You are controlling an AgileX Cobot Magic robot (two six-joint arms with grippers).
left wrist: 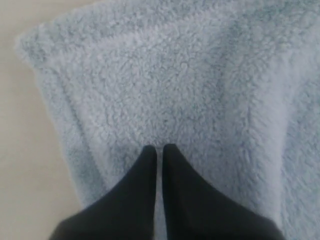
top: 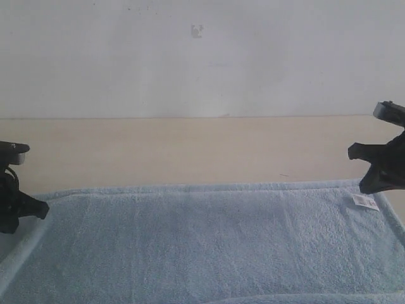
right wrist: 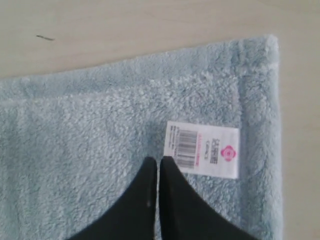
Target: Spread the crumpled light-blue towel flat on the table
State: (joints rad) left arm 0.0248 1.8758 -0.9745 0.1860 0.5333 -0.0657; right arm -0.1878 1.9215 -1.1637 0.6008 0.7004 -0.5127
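Flat towel (top: 202, 247) has a white tag (right wrist: 202, 149) bearing a barcode, pink flower logo and illegible print; left gripper (left wrist: 159, 147) and right gripper (right wrist: 158, 159) both pressed together

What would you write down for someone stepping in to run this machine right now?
Left gripper: shut, holding nothing, over the towel near its far left corner.
Right gripper: shut, holding nothing, over the far right corner, beside the white tag.
Towel: lies open across the table, with its far edge straight and both far corners laid out.
Done: the spreading looks mostly finished.
Left: check the near edge, which is cut off from view. A slight ridge shows there on the right and may need smoothing. Then pull both arms clear.
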